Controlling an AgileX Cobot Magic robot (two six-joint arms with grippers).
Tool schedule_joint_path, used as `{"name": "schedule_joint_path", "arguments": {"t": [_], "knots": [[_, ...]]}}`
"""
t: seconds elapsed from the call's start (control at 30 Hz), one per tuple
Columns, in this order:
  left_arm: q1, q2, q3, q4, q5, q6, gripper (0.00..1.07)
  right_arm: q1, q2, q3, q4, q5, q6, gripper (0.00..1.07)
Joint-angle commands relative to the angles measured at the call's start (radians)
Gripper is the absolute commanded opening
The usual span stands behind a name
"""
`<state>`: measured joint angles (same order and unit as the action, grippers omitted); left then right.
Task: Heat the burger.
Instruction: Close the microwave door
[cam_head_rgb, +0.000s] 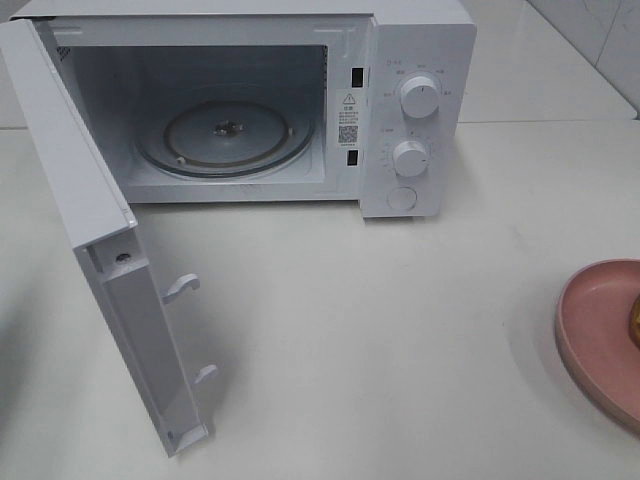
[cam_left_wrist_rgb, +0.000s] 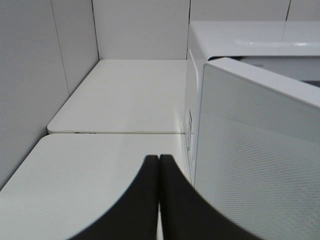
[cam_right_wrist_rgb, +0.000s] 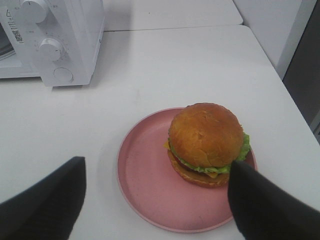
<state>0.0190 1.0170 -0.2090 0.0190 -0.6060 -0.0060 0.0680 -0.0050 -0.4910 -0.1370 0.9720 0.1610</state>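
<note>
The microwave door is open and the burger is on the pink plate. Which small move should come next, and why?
Probably lower the right gripper around the burger. Its jaws stand wide open above the plate, holding nothing, and the microwave already stands open with a bare turntable.

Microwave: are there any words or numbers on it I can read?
No text here reads clearly.
Sticker on the microwave door frame: a warning triangle and a square code; its print is too small.
Marks around the upper knob and lower knob: too blurred.
</note>
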Motion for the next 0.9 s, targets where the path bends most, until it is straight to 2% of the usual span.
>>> {"name": "schedule_joint_path", "arguments": {"t": [0.03, 0.07, 0.1, 0.17, 0.37, 0.4, 0.43, 0.5, 0.53, 0.57, 0.8, 0.87, 0.9], "knots": [[0.001, 0.05, 0.0, 0.026, -0.064, -0.011, 0.0, -0.007, -0.026, 0.002, -0.003, -0.009, -0.008, 0.76], [0.001, 0.099, 0.0, 0.069, -0.099, -0.049, 0.0, -0.007, -0.026, 0.002, -0.003, -0.009, -0.008, 0.76], [0.001, 0.099, 0.0, 0.069, -0.099, -0.049, 0.0, -0.007, -0.026, 0.002, -0.003, -0.009, -0.008, 0.76], [0.001, 0.159, 0.0, 0.149, -0.159, -0.107, 0.0, -0.007, -0.026, 0.002, -0.003, -0.009, -0.008, 0.76], [0.001, 0.246, -0.019, 0.26, -0.189, -0.131, 0.0, -0.007, -0.026, 0.002, -0.003, -0.009, -0.008, 0.76], [0.001, 0.274, -0.03, 0.315, -0.196, -0.153, 0.0, -0.007, -0.026, 0.002, -0.003, -0.009, -0.008, 0.76], [0.001, 0.274, -0.03, 0.315, -0.196, -0.153, 0.0, -0.007, -0.026, 0.002, -0.003, -0.009, -0.008, 0.76], [0.001, 0.308, -0.049, 0.393, -0.212, -0.19, 0.0, -0.007, -0.026, 0.002, -0.003, -0.009, -0.008, 0.76], [0.001, 0.308, -0.049, 0.393, -0.212, -0.19, 0.0, -0.007, -0.026, 0.002, -0.003, -0.009, -0.008, 0.76], [0.001, 0.334, -0.056, 0.432, -0.237, -0.209, 0.0, -0.007, -0.026, 0.002, -0.003, -0.009, -0.008, 0.76], [-0.01, 0.404, -0.075, 0.491, -0.283, -0.235, 0.0, -0.007, -0.026, 0.002, -0.003, -0.009, -0.008, 0.76], [-0.06, 0.443, -0.095, 0.472, -0.282, -0.219, 0.0, -0.007, -0.026, 0.002, -0.003, -0.009, -0.007, 0.76], [-0.06, 0.443, -0.095, 0.472, -0.282, -0.219, 0.0, -0.007, -0.026, 0.002, -0.003, -0.009, -0.007, 0.76]]}}
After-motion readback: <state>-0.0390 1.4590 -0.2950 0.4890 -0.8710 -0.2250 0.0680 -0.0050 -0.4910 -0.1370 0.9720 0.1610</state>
